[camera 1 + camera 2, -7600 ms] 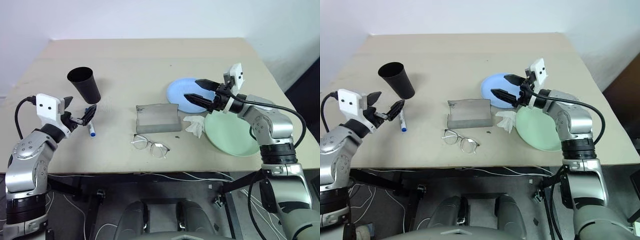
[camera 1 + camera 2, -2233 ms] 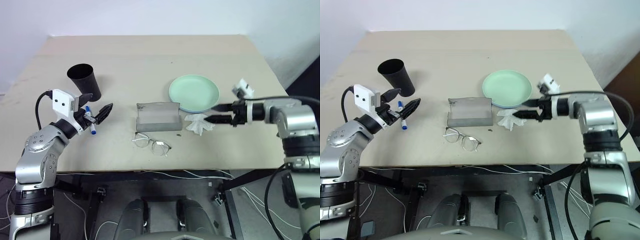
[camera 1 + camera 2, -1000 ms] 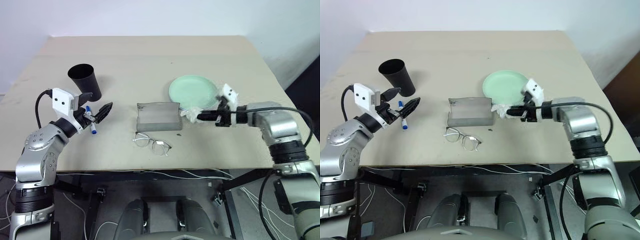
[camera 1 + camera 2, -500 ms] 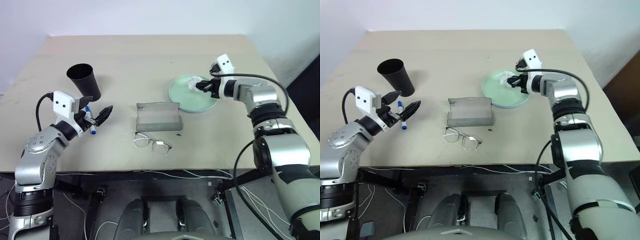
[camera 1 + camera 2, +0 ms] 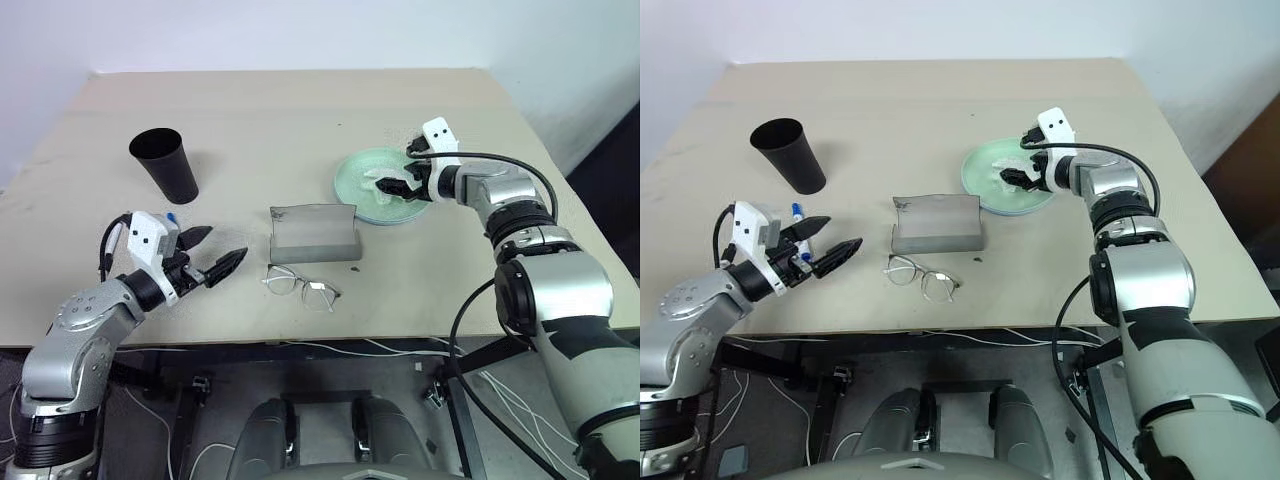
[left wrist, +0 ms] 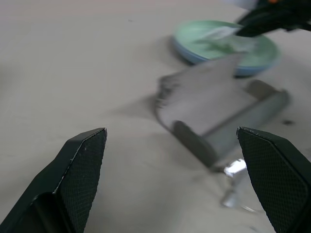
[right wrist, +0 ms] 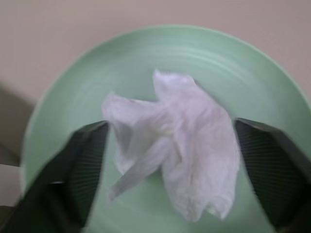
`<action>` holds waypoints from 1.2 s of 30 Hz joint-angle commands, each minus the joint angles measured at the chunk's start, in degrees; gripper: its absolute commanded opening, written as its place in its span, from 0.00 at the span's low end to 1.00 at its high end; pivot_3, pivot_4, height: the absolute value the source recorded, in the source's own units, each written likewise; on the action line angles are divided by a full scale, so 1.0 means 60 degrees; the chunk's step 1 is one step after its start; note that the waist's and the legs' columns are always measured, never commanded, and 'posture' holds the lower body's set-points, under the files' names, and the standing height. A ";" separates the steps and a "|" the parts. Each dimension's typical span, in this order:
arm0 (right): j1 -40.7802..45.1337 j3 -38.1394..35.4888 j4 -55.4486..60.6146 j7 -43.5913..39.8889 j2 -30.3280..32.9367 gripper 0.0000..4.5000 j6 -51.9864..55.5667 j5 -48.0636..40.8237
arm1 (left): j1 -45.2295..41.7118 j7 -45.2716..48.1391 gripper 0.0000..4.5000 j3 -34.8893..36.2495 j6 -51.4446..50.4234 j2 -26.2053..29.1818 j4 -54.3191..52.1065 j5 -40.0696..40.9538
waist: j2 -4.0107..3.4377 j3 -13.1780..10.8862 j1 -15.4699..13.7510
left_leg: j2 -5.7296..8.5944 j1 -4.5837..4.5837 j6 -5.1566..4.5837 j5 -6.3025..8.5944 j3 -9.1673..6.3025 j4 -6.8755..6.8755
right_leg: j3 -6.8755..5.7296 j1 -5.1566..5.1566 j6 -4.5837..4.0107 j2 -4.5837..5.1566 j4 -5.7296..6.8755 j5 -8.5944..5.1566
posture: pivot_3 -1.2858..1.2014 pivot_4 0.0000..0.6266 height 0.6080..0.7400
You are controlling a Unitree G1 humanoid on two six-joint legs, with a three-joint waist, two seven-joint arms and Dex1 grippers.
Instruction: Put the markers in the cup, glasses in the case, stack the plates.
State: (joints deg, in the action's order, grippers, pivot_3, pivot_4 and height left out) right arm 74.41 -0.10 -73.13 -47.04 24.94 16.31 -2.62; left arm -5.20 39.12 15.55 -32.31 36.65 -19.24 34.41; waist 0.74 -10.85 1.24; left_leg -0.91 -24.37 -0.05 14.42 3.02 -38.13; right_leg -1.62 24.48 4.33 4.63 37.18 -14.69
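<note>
The pale mint green plate [image 5: 385,187] is stacked on the pale blue plate [image 6: 204,52] right of the desk's [image 5: 300,110] middle, crumpled white tissue [image 7: 172,141] lying inside. The right gripper [image 5: 1016,178] stands apart over it; the left gripper [image 5: 222,262], also apart, is empty near the front edge. Left undone: the thin clear-framed glasses [image 5: 300,288] lie beside the open grey felt case [image 5: 314,236]; a blue-capped marker [image 5: 799,213] lies outside the tall black cup [image 5: 165,165].

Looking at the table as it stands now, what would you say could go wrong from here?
The crumpled tissue lies in the green plate between the open fingers of the right hand; it might snag and lift out as the hand withdraws. The glasses lie right in front of the open case, so a low reach by the left hand could push them toward the table edge.
</note>
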 commanded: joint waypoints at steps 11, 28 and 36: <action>-0.1015 0.1260 0.7007 -0.5968 0.1553 0.99 0.6965 -0.2276 | 0.0193 0.2376 1.00 0.0396 0.0566 0.1799 -0.0209 0.0186 | -0.0006 -0.0003 -0.0007 | 0.0000 -0.0005 -0.0002 0.0004 -0.0011 0.0014 | -0.0004 0.0004 -0.0005 0.0018 -0.0020 -0.0003 | 0.52 0.24 1.00; -0.1918 0.3518 0.9528 -0.4236 -0.0241 0.99 1.0493 -0.4069 | -0.0268 0.3050 1.00 -0.0438 0.2200 0.1836 0.0939 -0.1266 | -0.0015 -0.0006 0.0012 | 0.0020 -0.0050 0.0020 0.0014 -0.0004 0.0066 | 0.0016 0.0076 -0.0083 0.0071 -0.0041 -0.0017 | 0.52 0.24 1.00; -0.1657 0.4248 0.8283 -0.4055 -0.0696 0.99 0.9702 -0.3753 | -0.0199 0.2986 1.00 -0.0460 0.2294 0.1602 0.0647 -0.1243 | -0.0015 -0.0006 0.0050 | 0.0021 -0.0059 0.0011 0.0006 0.0004 0.0078 | 0.0014 0.0094 -0.0053 0.0069 -0.0039 0.0000 | 0.52 0.24 1.00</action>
State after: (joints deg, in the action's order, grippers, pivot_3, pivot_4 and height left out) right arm 62.79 25.10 -23.12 -71.16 21.30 75.65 -24.98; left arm -6.43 57.10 12.08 -19.84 46.14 -13.58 26.78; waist 0.65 -10.88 1.53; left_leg -0.79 -24.72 0.01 14.46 3.04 -37.66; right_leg -1.54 25.05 4.02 5.05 36.95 -14.69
